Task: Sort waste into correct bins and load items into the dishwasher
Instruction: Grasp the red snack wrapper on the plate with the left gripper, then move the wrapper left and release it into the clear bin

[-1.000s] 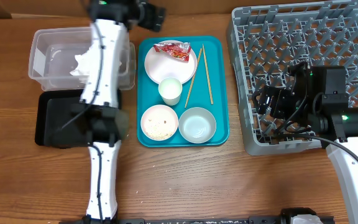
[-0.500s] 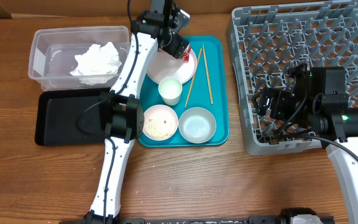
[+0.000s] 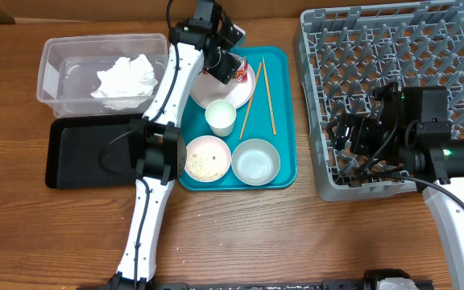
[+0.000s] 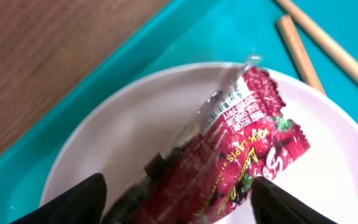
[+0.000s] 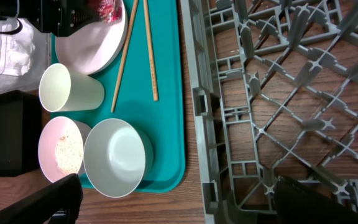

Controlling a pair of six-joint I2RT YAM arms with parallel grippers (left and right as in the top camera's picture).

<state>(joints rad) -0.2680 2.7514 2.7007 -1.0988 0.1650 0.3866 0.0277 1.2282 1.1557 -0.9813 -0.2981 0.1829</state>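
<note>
A red-and-brown snack wrapper point(image 3: 238, 71) lies on the white plate point(image 3: 208, 89) at the back of the teal tray. My left gripper point(image 3: 229, 68) is open, its fingers on either side of the wrapper point(image 4: 241, 143), low over the plate point(image 4: 135, 124). The crumpled napkin point(image 3: 125, 76) lies in the clear tub point(image 3: 55, 60); the black tray point(image 3: 71, 153) sits in front of it. The cup point(image 3: 221, 118), the white bowl holding rice point(image 3: 207, 158), the pale bowl point(image 3: 255, 160) and the chopsticks point(image 3: 258, 97) are on the teal tray. My right gripper point(image 3: 346, 133) is open and empty over the rack's point(image 3: 425, 48) front left edge.
The teal tray point(image 3: 284, 113) lies between the bins and the rack. The right wrist view shows the pale bowl point(image 5: 118, 157), rice bowl point(image 5: 64, 149), cup point(image 5: 67, 88) and chopsticks point(image 5: 148, 50) left of the rack wall point(image 5: 194, 99). Bare wood lies in front.
My left arm swung from over the clear tub to the plate and came down around the wrapper. The napkin stays in the tub. The right arm has not moved.
</note>
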